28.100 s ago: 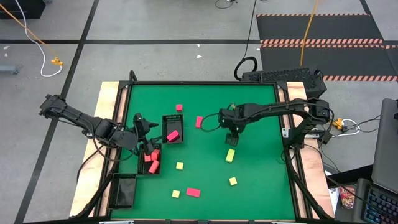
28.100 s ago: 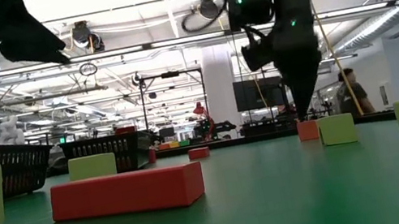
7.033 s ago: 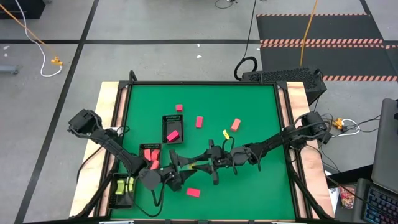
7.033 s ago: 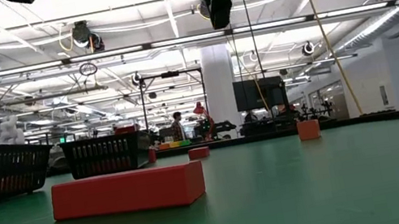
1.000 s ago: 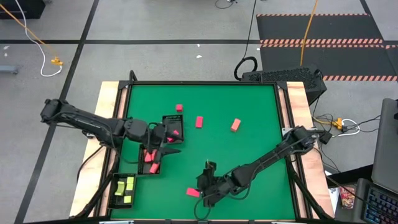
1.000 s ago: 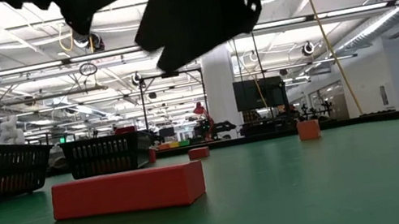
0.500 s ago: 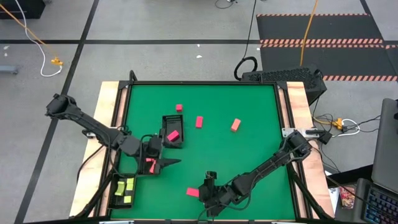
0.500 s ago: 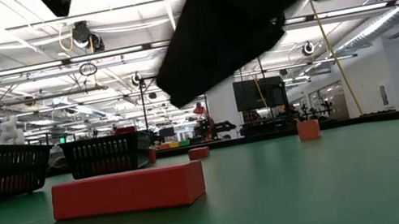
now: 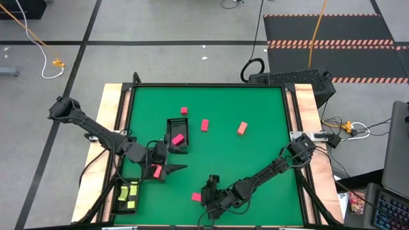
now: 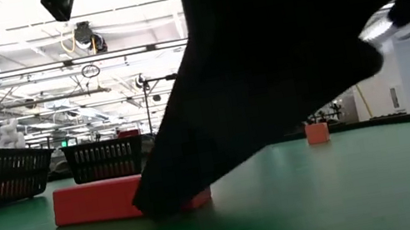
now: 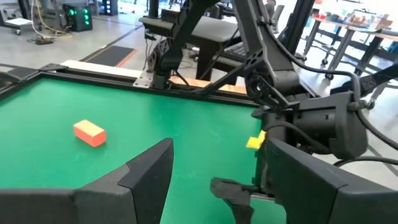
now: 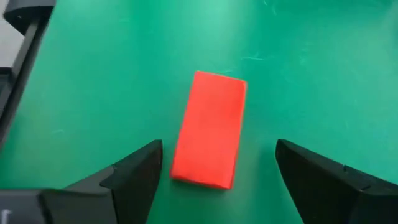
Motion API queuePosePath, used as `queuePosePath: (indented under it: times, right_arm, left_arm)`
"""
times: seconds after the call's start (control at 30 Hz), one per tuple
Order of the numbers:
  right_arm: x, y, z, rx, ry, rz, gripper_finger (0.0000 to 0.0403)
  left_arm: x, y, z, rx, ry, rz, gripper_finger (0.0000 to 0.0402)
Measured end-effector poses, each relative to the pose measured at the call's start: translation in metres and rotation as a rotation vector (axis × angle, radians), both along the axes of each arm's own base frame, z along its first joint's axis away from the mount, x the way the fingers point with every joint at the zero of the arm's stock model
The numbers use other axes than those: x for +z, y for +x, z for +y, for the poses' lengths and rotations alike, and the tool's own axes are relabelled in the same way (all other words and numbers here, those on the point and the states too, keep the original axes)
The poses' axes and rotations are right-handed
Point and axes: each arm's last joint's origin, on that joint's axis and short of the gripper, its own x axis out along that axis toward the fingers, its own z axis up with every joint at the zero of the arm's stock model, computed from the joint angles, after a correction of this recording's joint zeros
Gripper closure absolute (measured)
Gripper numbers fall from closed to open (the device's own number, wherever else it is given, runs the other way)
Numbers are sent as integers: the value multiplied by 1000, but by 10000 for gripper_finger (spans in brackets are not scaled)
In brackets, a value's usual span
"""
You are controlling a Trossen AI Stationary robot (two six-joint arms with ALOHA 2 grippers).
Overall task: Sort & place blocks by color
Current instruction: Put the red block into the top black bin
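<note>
A magenta-red bar (image 12: 210,129) lies flat on the green mat near the table's near edge (image 9: 197,197). My right gripper (image 12: 219,148) is open above it, one finger on each side of the bar, not touching it. In the low view its dark body (image 10: 265,70) covers the bar's right end (image 10: 94,204). My left gripper (image 9: 177,168) is open and empty beside the middle tray (image 9: 153,163), which holds pink blocks (image 9: 156,170). The far tray (image 9: 177,121) holds a magenta-red block (image 9: 177,138). The near tray (image 9: 127,206) holds yellow blocks (image 9: 130,192).
Two magenta-red blocks (image 9: 183,110) (image 9: 204,124) and a salmon block (image 9: 241,128) lie loose on the far half of the mat. The three black mesh trays stand along the table's left side. The mat's right half holds the salmon block.
My left gripper moved from the far tray toward the near edge and now stands beside the middle tray, open. My right gripper moved toward the near-left and came down over the magenta-red bar, which has not moved.
</note>
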Motion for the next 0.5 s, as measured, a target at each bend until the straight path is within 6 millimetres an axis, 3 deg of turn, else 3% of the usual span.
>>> queuePosePath:
  times: [0.2, 0.4, 0.5]
  right_arm:
    - [-1, 0, -3, -2, -43, 7, 143]
    - [-7, -6, -6, 4, -72, 50, 277]
    - [-10, -7, -8, 7, -85, 56, 284]
  left_arm:
    - [-2, -2, -3, -13, 3, 23, 147]
    - [-4, -4, -7, -28, -4, 41, 147]
    - [-4, -4, -7, -29, -6, 39, 147]
